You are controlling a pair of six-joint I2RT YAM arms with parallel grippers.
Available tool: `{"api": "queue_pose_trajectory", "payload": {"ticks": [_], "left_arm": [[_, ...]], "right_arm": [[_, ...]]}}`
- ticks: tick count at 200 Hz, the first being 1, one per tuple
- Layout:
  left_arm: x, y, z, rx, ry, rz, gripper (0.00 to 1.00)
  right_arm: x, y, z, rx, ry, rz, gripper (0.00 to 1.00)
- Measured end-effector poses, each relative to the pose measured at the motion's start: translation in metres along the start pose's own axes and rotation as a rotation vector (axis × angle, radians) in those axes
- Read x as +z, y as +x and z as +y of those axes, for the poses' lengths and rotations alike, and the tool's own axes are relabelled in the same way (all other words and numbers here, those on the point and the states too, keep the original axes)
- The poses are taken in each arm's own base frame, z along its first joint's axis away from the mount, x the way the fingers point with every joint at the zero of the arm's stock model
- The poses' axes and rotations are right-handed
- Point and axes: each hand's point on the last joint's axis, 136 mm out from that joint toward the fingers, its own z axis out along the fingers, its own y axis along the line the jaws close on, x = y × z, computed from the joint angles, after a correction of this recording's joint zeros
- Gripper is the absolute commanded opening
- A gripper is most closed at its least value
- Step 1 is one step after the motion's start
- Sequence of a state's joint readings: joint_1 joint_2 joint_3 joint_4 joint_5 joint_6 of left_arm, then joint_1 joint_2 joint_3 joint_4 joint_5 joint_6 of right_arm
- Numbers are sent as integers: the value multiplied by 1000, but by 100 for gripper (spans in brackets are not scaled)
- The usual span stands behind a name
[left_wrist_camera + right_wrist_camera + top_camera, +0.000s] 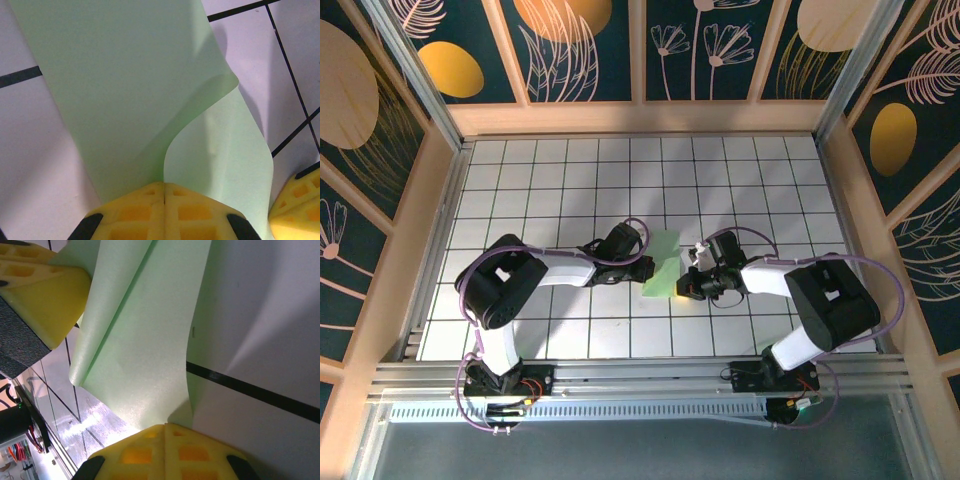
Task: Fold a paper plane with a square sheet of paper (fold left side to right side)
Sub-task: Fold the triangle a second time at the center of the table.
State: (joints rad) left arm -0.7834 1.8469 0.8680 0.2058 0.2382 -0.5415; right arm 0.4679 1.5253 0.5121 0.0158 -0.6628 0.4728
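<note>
The square sheet of paper [663, 262] lies near the middle of the white gridded worktop [570, 180], between the 2 arms, which reach in toward each other from either side. It is pale green and no longer flat: 1 part curls up and over the other in a soft, uncreased bend.

The left tool [650, 268] meets the sheet at its left edge. In the left wrist view, the left tool [164, 187] has its 2 yellow foam pads [135, 210] pressed together with no gap, closed on the paper [125, 90]. The curved fold line starts at the seam between the pads, and the raised layer spreads away from there. A yellow pad [299, 200] of the right tool sits just beside the sheet's lower right edge.

The right tool [688, 285] meets the sheet at its right lower edge. In the right wrist view, the right tool [165, 429] is also fully closed, pads flush, with the paper [145, 340] running into its tips, so it pinches the sheet. A pad [40, 290] of the left tool shows at the upper left, touching the paper's far edge. A black grid line [250, 390] crosses the bare worktop beside the sheet.
</note>
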Motion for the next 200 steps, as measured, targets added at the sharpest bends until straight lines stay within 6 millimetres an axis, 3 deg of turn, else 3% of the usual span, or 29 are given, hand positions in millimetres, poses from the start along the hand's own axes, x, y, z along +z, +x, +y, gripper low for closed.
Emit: {"api": "queue_pose_trajectory", "payload": {"ticks": [43, 67, 112, 200], "left_arm": [[0, 0, 0, 0, 0, 0, 0], [0, 0, 0, 0, 0, 0, 0], [0, 0, 0, 0, 0, 1, 0], [0, 0, 0, 0, 0, 1, 0]], "right_arm": [[-23, -19, 17, -14, -54, -90, 0], [-26, -30, 29, -20, -90, -128, 0], [-5, -43, 46, -27, -121, -116, 0], [19, -54, 42, -10, -100, -103, 0]]}}
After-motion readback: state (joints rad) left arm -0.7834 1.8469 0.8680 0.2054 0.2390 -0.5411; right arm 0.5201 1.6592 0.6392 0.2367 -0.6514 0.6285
